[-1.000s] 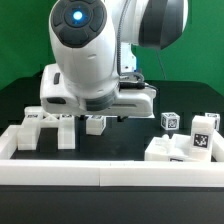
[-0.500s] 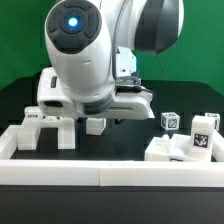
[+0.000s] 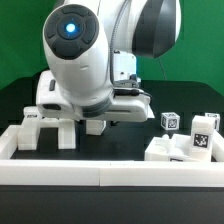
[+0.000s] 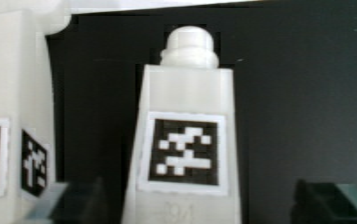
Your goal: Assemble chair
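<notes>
Wrist view, pegged chair piece [image 4: 189, 140] between the jaws, jaws wide, not touching

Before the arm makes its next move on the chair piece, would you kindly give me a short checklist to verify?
1. White pegged piece sits between the hand's fingers: ok.
2. Fingers pressing on it: not ok, gaps show both sides.
3. Neighbouring white part apart from the piece: ok.
4. Piece's tag unobstructed: ok.
5. Piece lying flat on the table: cannot tell.
</notes>
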### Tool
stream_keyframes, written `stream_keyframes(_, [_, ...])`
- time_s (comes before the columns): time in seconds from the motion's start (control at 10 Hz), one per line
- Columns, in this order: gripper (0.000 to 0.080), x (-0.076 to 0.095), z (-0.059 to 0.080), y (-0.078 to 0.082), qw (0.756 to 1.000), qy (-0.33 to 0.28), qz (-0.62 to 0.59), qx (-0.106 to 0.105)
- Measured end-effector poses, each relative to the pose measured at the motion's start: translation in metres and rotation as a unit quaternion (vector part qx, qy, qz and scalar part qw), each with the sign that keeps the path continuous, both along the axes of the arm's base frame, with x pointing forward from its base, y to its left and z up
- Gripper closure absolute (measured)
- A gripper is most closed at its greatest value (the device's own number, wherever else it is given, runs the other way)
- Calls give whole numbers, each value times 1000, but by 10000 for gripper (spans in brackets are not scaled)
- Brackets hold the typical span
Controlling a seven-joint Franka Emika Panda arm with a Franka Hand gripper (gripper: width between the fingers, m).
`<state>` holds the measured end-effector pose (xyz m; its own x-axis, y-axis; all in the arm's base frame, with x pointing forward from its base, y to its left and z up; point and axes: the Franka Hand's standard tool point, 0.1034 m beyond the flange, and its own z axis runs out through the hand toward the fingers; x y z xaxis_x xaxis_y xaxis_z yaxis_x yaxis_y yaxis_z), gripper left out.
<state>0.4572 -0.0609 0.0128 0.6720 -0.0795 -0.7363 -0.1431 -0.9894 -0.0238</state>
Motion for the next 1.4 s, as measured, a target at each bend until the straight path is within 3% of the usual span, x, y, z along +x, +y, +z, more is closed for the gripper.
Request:
stream_keyframes(0.1, [424, 0, 0, -1, 1000, 0, -1, 0])
stream_keyframes(0.2, [511, 0, -1, -1, 1000, 0, -1, 0])
stream_keyframes(0.6, [511, 1, 1, -1, 1000, 0, -2, -1])
stream_keyframes(1.1, [509, 24, 57, 25, 1000, -6, -13, -8])
stream_keyframes(1.3, [509, 34, 79, 19, 998, -59, -20, -10])
stream_keyframes(1.4, [509, 28, 78, 18, 998, -55, -24, -10])
